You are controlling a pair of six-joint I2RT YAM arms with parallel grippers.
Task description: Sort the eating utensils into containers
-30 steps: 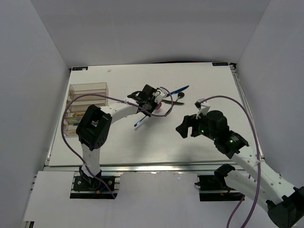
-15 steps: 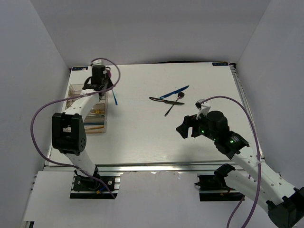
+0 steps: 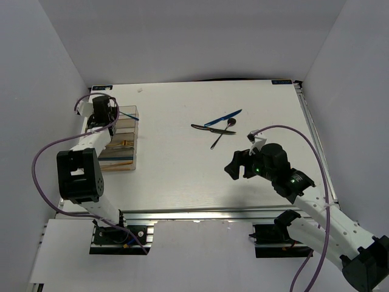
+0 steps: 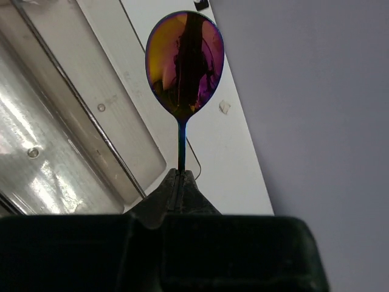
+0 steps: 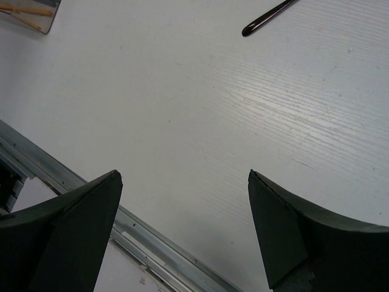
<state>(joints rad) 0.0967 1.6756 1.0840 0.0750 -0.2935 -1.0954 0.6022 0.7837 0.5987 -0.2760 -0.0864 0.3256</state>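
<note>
My left gripper (image 3: 104, 113) is shut on the thin handle of an iridescent rainbow spoon (image 4: 185, 64). It holds the spoon above the far end of the clear organiser (image 3: 118, 146), whose compartments show in the left wrist view (image 4: 67, 140). The spoon's handle shows as a blue sliver (image 3: 129, 116) in the top view. The organiser holds orange sticks (image 3: 117, 162) and a gold piece (image 3: 123, 143). A blue knife (image 3: 223, 116), a dark knife and a dark spoon (image 3: 211, 128) (image 3: 223, 132) lie mid-table. My right gripper (image 3: 238, 164) is open and empty above bare table (image 5: 183, 177).
The table's metal front rail (image 5: 140, 234) runs just under my right gripper. A dark handle tip (image 5: 267, 18) and the organiser's corner (image 5: 30, 15) sit at the top of the right wrist view. A wall stands close to the organiser's left.
My left arm has swung from the utensil pile at mid-table to the organiser's far end, carrying the spoon. My right arm has barely moved.
</note>
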